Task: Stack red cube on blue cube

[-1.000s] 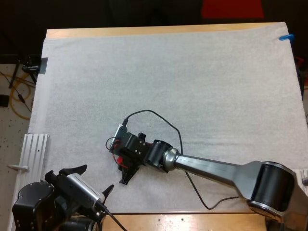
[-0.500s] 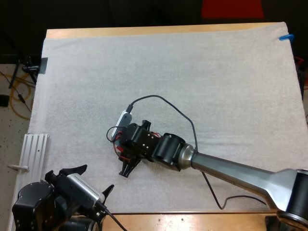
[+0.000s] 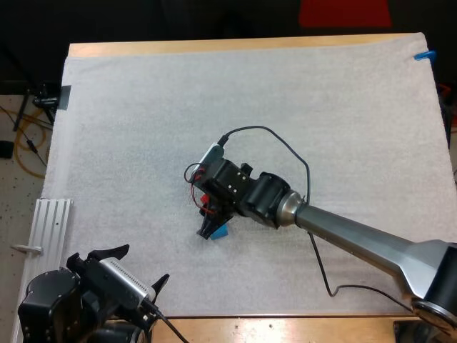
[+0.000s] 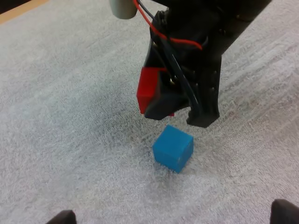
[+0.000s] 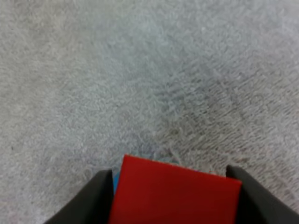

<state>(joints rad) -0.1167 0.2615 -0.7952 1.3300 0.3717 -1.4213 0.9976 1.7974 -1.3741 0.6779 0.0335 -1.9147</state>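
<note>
Red cube (image 4: 150, 88) sits clamped between the two fingers of the right gripper (image 3: 211, 229), raised off the white mat (image 3: 250, 93) just above the blue cube (image 4: 172, 148) and not touching it. The blue cube rests on the mat near its middle. The left gripper (image 3: 138, 267) hovers at the near edge, fingers spread apart, holding nothing.

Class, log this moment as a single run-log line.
right jaws: shut on red cube | red cube: above blue cube, not touching | left jaws: open, away from both | stack: not yet done
</note>
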